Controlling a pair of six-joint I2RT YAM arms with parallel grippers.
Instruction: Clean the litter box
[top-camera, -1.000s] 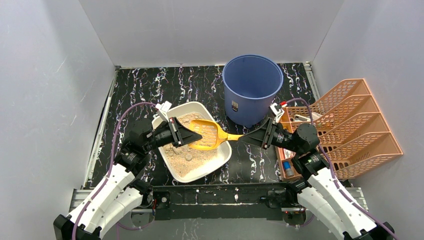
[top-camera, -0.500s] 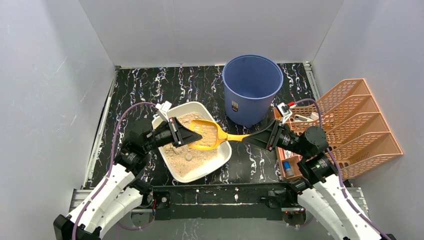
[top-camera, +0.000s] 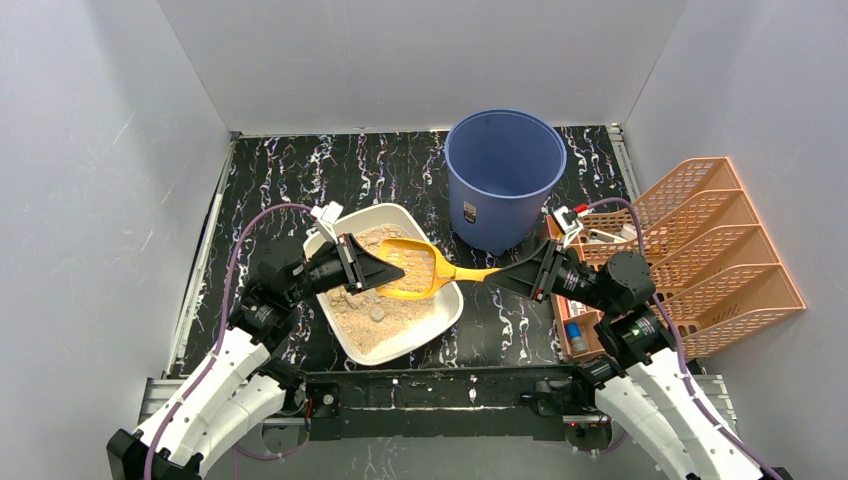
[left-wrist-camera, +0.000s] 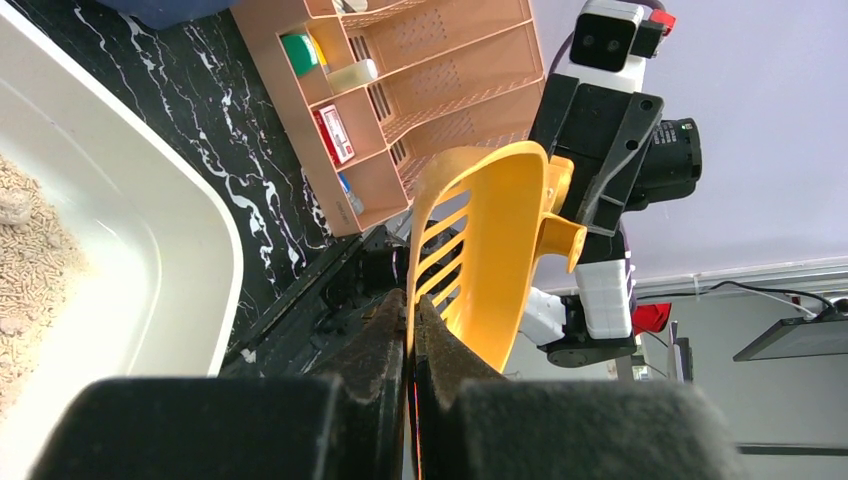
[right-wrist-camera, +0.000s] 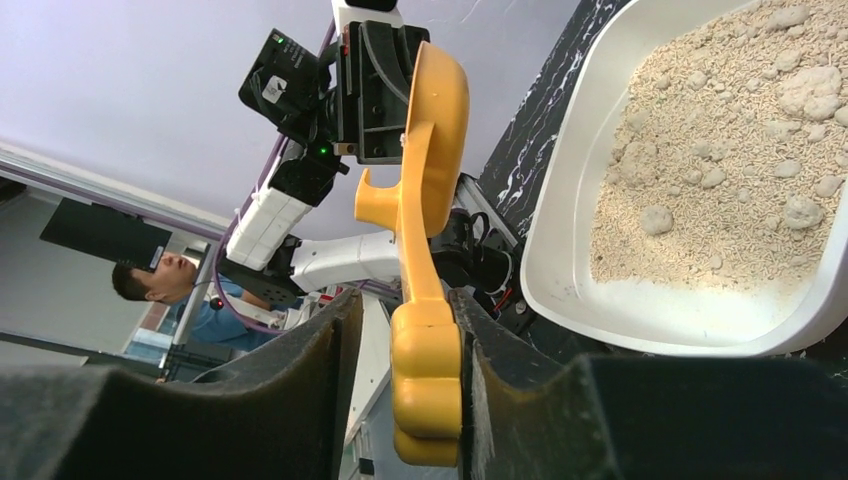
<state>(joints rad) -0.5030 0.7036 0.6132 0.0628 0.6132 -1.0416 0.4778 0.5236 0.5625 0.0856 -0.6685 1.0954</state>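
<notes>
The litter box (top-camera: 412, 336) sits on the counter (top-camera: 300, 170) toward the near edge, left of centre, and contains tan litter. A yellow slotted scoop (top-camera: 415, 268) is suspended over its right half. The left hand (top-camera: 393, 270) pinches the scoop's front rim. The right hand (top-camera: 492, 277) is closing around the handle end. A blue bucket (top-camera: 505, 170) stands by the far edge.

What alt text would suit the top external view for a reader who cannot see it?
The left gripper holds a yellow scoop over the litter box at its slotted end, the right gripper is closing around its handle. A blue bucket stands behind; an orange rack sits to the right.
</notes>
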